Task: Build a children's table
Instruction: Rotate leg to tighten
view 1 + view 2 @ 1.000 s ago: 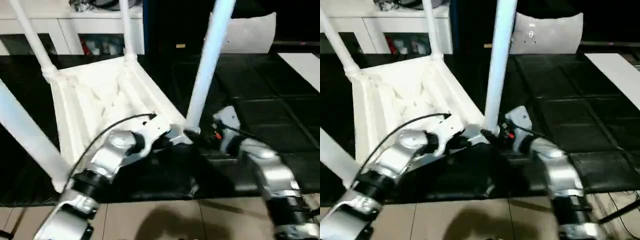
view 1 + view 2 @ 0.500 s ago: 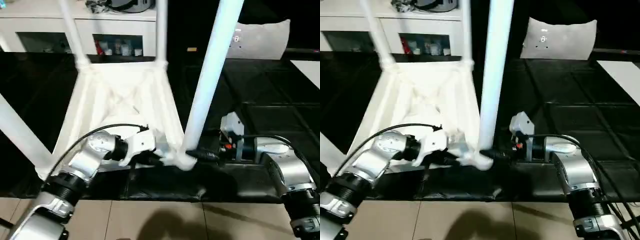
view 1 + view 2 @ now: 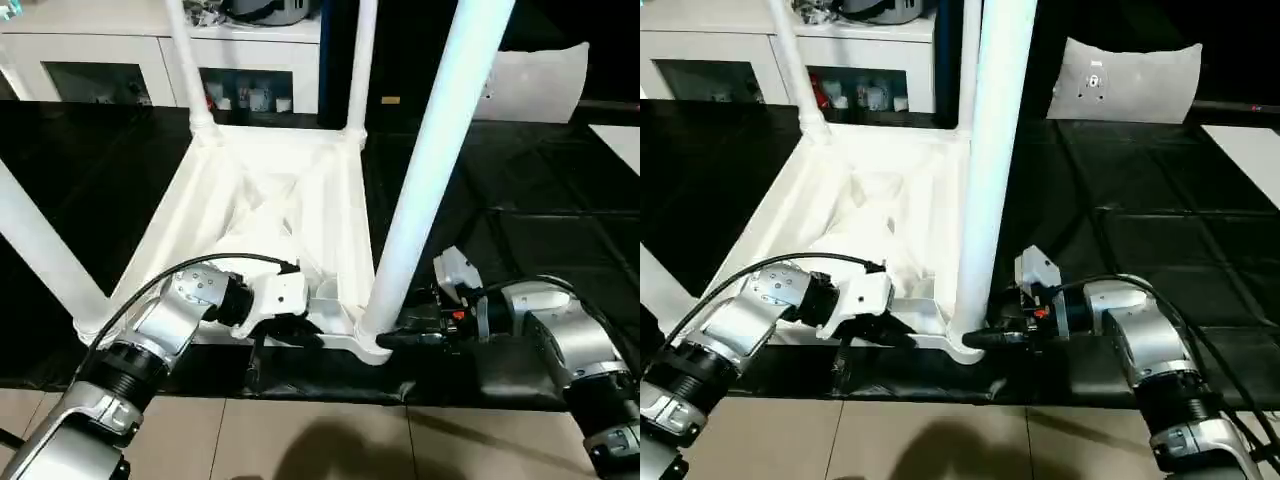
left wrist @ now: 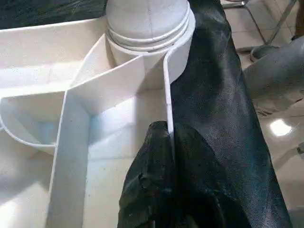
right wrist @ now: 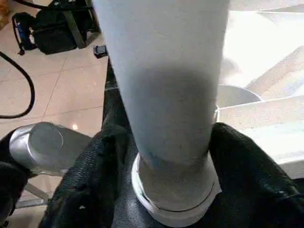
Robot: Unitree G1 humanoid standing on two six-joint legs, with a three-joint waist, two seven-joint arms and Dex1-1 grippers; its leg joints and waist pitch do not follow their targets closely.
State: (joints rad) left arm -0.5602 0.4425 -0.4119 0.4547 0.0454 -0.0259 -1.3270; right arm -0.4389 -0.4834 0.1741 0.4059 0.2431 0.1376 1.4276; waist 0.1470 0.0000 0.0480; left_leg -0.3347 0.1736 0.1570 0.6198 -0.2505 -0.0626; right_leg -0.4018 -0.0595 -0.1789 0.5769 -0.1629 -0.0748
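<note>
Table (image 3: 270,200) lies upside down on the black mat (image 3: 520,240), legs up. Left gripper (image 4: 164,142) pinches its near rim; right gripper (image 3: 985,338) straddles the base of the near leg (image 3: 430,170), fingers around it.

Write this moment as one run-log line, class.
table: upside down, four legs up | left gripper: pinching rim wall | right gripper: at near leg base

White table (image 3: 285,200) inverted, legs up
</note>
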